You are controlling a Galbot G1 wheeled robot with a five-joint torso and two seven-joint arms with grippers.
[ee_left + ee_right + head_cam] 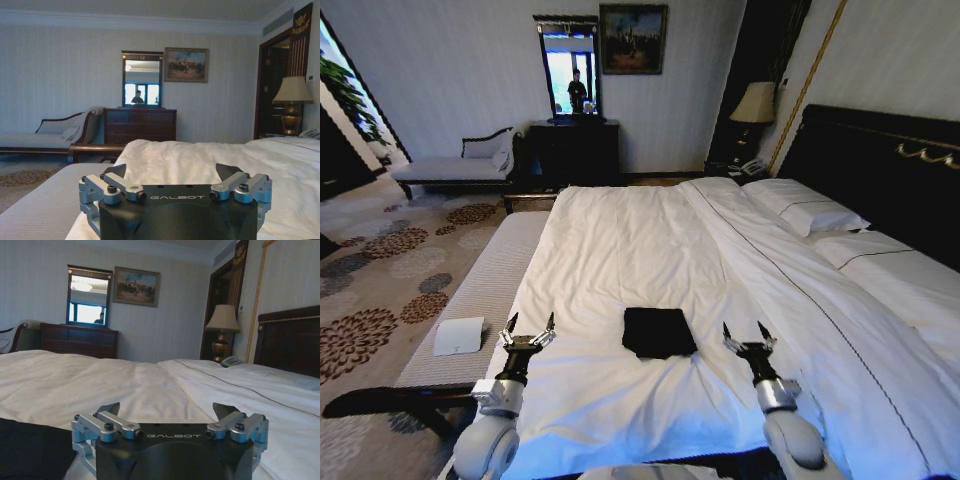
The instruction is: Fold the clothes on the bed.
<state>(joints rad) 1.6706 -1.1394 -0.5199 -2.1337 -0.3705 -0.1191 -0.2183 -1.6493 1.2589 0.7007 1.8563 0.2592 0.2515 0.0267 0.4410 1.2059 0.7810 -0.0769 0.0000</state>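
The T-shirt is plain black as it lies folded — no lettering shows. The bed is white, its headboard at two o'clock dark with a gold trim. The carpet at nine o'clock is pale with brown flower-like rounds. The bench looks grey, perhaps finely striped. Both grippers — left, right — are silver and black.

The right end effector stands open above the white bed. The black clothes lie just beside it. Headboard stands behind.
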